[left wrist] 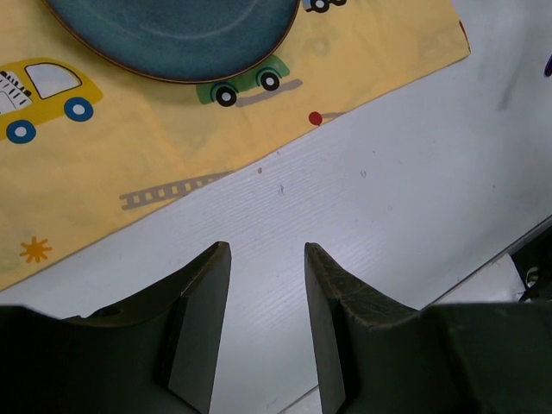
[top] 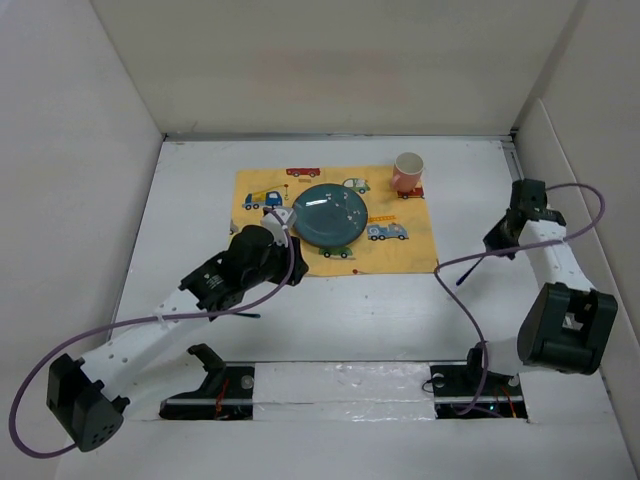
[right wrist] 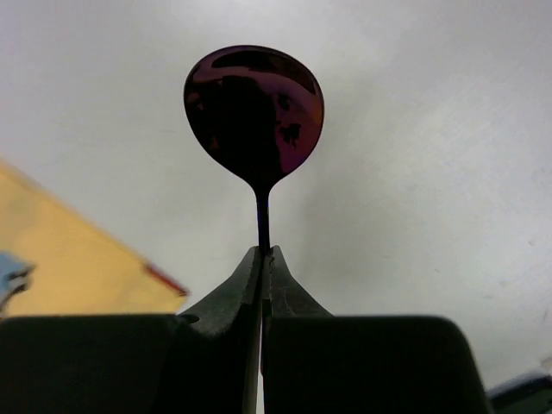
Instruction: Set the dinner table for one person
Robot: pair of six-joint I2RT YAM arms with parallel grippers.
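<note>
While right tool (right wrist: 261, 254) pinches glossy oval spoon (right wrist: 254, 103), left tool (left wrist: 266, 252) spread above matte white dinner table (left wrist: 388, 198).

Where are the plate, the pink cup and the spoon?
plate (top: 333, 215): top external view, centre of its dish.
pink cup (top: 406, 176): top external view, its outer wall.
spoon (right wrist: 254, 108): right wrist view, middle of its bowl.

A plain white matte back wall (top: 330, 60) stands well beyond the left fingers (left wrist: 198, 319), a matching left wall (top: 60, 150) off to their left and a right wall (top: 600, 120) far to their right, all under soft, even light.
</note>
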